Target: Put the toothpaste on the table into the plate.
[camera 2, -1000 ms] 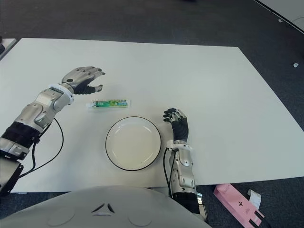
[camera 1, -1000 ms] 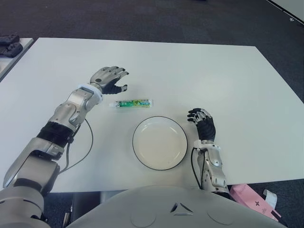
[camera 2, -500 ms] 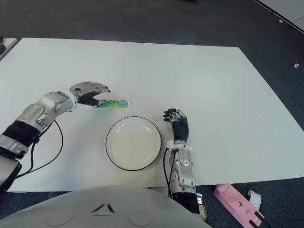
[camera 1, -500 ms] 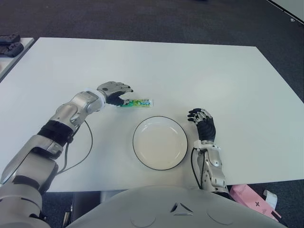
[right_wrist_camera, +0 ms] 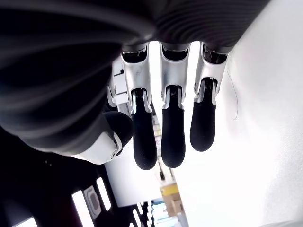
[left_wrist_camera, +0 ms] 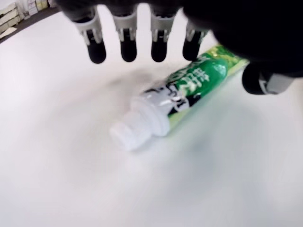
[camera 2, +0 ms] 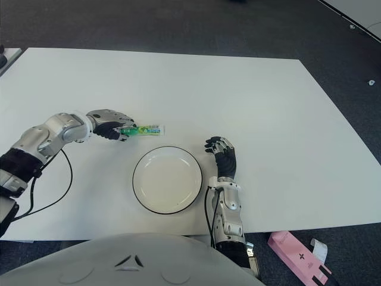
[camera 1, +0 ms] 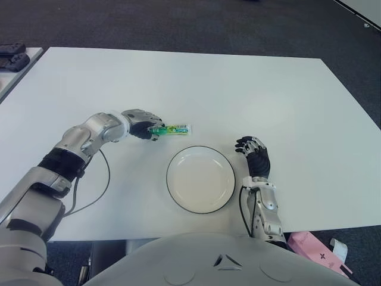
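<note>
Toothpaste (camera 1: 171, 128) lies flat on the table (camera 1: 250, 89), cap end toward the robot's left, at about eleven o'clock from the plate (camera 1: 200, 179) and just beside its rim without touching it. Lying lengthwise across the robot's front, the tube offers its long sides to a hand coming from the left.

Starting at the left, the left hand (camera 1: 141, 123) sits over the cap end of the tube. In its wrist view the four fingers (left_wrist_camera: 128, 45) hang on one side of the tube and the thumb on the other, so the hand straddles the tube rather than clamping it; the fingers are spread open with a gap visible under their tips, and the tube's cap rests on the table. I judge this as the lead-up to a pinch across the tube's width, not yet a secure hold.

The plate stands empty at the table's near middle, close enough that a short carry toward five o'clock should reach it.

At three o'clock from the plate, the right hand (camera 1: 255, 154) is idle, its fingers loosely extended and holding nothing.
</note>
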`<state>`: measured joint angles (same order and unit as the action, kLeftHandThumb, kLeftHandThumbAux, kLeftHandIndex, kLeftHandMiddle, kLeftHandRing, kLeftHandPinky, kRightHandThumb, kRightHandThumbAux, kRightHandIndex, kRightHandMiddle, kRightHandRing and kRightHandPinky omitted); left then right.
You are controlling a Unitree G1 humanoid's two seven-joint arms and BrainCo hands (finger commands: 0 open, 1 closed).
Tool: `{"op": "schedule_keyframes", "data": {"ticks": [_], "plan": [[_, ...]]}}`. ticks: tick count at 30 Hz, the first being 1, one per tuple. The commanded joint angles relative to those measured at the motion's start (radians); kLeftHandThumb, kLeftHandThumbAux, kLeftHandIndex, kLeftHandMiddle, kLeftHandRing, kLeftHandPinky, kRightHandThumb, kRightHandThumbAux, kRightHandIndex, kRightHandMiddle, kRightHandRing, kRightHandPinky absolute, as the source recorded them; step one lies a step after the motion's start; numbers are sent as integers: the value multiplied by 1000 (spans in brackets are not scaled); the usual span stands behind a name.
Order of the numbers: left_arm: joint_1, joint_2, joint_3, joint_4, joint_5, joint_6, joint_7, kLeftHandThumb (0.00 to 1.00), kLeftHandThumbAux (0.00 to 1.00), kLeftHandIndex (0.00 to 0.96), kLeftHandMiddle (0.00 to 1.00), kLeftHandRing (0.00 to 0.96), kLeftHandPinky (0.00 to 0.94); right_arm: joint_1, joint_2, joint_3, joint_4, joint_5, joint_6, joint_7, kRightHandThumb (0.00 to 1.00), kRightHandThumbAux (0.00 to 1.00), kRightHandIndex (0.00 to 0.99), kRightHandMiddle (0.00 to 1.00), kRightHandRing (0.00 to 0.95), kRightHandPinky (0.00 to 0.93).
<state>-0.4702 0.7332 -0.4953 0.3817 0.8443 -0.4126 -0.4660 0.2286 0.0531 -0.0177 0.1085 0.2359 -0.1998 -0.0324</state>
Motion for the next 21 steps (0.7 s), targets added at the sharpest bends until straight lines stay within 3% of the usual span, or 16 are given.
{"op": "schedule_keyframes", "data": {"ticks": [1, 21], "plan": [[7, 31, -15, -32, 9, -18, -45, 492, 168, 0, 0, 0, 12, 11, 38, -1, 26, -7, 30, -7, 704, 727, 429, 505, 496, 491], [70, 104, 4, -165, 15, 5, -142, 505, 180, 0, 0, 0, 13, 16, 40, -7, 24, -9, 34, -17, 705, 728, 429, 503, 495, 493]]}}
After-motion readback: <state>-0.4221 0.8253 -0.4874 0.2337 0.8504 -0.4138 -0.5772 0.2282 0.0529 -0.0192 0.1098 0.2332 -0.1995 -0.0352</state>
